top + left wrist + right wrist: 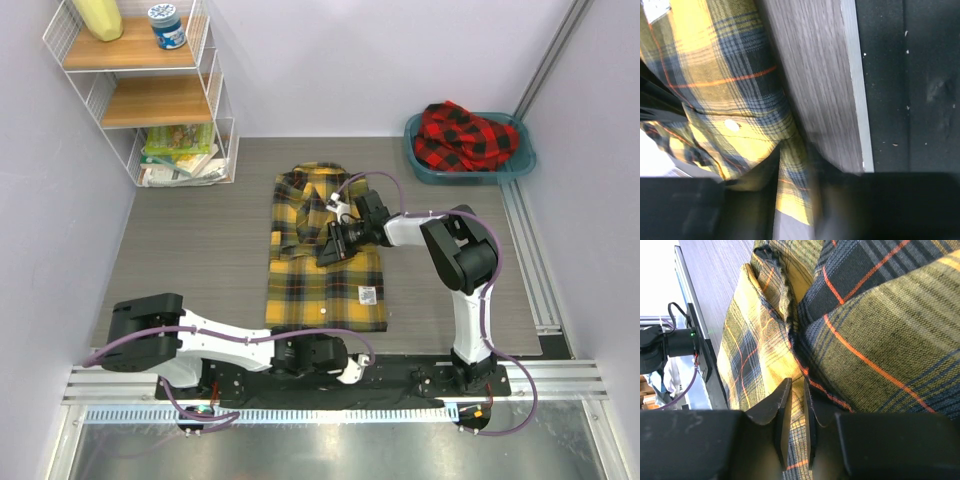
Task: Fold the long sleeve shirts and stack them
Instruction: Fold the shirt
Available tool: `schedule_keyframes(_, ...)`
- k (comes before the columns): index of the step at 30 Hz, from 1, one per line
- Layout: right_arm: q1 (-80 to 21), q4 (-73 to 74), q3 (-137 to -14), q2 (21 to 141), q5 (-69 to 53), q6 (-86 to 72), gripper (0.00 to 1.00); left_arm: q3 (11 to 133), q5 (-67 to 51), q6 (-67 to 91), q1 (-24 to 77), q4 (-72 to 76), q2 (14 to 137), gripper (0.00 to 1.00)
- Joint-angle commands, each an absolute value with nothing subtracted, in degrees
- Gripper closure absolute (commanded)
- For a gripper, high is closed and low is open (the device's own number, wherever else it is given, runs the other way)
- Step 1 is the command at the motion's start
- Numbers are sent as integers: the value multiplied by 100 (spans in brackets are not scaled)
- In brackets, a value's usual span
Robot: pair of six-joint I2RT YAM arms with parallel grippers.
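Observation:
The yellow-and-black long sleeve shirt [310,280] lies flat in the middle of the table, collar at the far end. My right gripper [328,252] rests on its middle, and in the right wrist view its jaws [797,390] stand nearly together with the yellow shirt [875,335] showing through the gap between them. My left gripper [335,350] is at the shirt's near hem; there a strip of the yellow shirt [735,85] fills the narrow gap of the gripper [794,170]. The red-and-black shirt [465,135] lies bunched in the teal basin.
The teal basin [425,165] stands at the far right corner. A wire shelf [150,100] with a jar and books fills the far left corner. The table's near edge [857,100] runs right beside the left gripper. A metal rail [525,260] borders the right side.

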State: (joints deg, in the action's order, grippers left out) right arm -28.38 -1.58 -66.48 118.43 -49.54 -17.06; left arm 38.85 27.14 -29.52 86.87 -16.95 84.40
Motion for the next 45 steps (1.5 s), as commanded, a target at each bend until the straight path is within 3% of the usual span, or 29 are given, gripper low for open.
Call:
schedule_keyframes(1,-2830,-307,-6233,11787,-4667,-1556,79,3998,2770,-2875,8701,-1563,8412,86)
schedule_keyframes(4,-2874,-483,-5873,11515,-4667,-1696,80,4358,2436,-2646,8692,-2362,8271,100)
schedule_keyframes(10,-2918,-168,-5887,10996,-4658,-1749,77,5378,441,-1997,8710,-4285,7664,100)
schedule_keyframes(11,-2918,-36,-5976,10769,-4650,-1662,71,5657,39,-1943,8701,-4515,7655,100)
schedule_keyframes(14,-2892,780,-6494,10469,-4641,-1329,67,5967,-587,-1776,8684,-5106,7620,100)
schedule_keyframes(16,-2813,1080,-6766,10284,-4588,-1275,67,5994,-380,-1688,8684,-5142,7585,100)
schedule_keyframes(17,-2795,1116,-6811,10283,-4570,-1214,67,5838,-56,-1505,8684,-4820,7559,90)
schedule_keyframes(18,-2786,1195,-6846,10327,-4536,-1187,67,5714,826,-1486,8675,-4564,7532,69)
schedule_keyframes(22,-2786,1345,-6803,10520,-4772,-1177,68,5143,1722,-1635,8692,-3561,7523,52)
schedule_keyframes(23,-2786,1197,-6724,10494,-4877,-1256,69,4968,1792,-1643,8701,-3238,7532,42)
schedule_keyframes(26,-2812,819,-6312,10389,-5141,-1529,72,4660,2074,-1714,8763,-2805,7628,37)
schedule_keyframes(36,-2585,598,-6187,11714,-5001,-1318,78,4307,2873,-2170,8824,-1100,8744,36)
schedule_keyframes(42,-2522,607,-6196,11971,-4966,-1222,79,3965,3462,-2425,8842,-379,9378,45)
schedule_keyframes(45,-2522,633,-6117,11953,-4931,-1151,79,3824,3603,-2654,8842,-114,9440,55)
